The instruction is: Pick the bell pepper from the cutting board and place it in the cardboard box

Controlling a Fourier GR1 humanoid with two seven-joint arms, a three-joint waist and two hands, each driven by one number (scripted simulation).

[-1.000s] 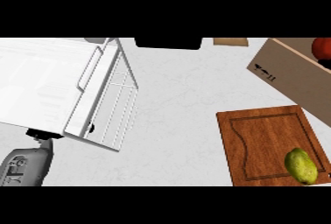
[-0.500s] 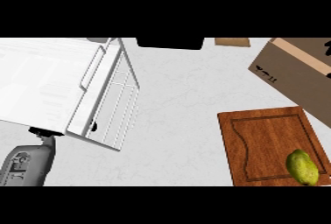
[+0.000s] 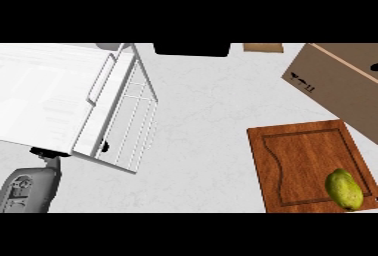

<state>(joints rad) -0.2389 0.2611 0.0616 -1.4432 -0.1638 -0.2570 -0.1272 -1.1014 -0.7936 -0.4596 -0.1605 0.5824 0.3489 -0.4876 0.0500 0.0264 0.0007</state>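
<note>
While the yellow-green pear [image 3: 344, 189] lies at the cutting board's [image 3: 303, 160] lower right corner, the cardboard box [image 3: 339, 82] sits beyond it on the bench [image 3: 207, 125]; neither hand shows, only a grey forearm [image 3: 28, 187] at lower left.

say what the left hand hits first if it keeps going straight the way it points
Probably the white wire rack, which covers most of the left hand; heights are unclear, so it might pass beneath.
</note>
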